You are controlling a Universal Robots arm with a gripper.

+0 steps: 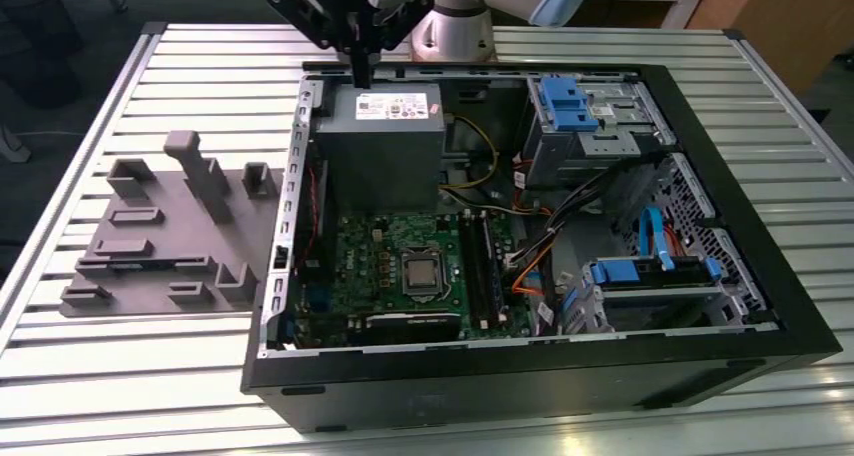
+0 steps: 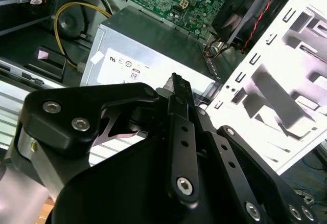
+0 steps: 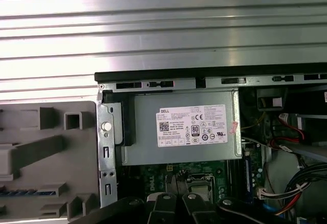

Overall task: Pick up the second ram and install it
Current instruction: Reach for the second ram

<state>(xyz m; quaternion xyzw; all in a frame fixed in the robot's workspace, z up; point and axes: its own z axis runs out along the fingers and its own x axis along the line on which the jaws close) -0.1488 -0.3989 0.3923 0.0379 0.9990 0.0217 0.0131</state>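
Claw (image 1: 362, 76): drawn narrow, nothing seen in it, hanging over power supply (image 1: 378, 136) | second ram (image 3: 25, 192): blue edge slotted in grey tray (image 1: 147, 246) on surface (image 1: 200, 376), at the exterior view's left of case (image 1: 534, 388) (presented for pinching) | not yet grasped

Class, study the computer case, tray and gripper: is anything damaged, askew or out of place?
Nothing stands out. The case lies open on the table, the tray flat beside it, and the gripper hangs above the power supply.
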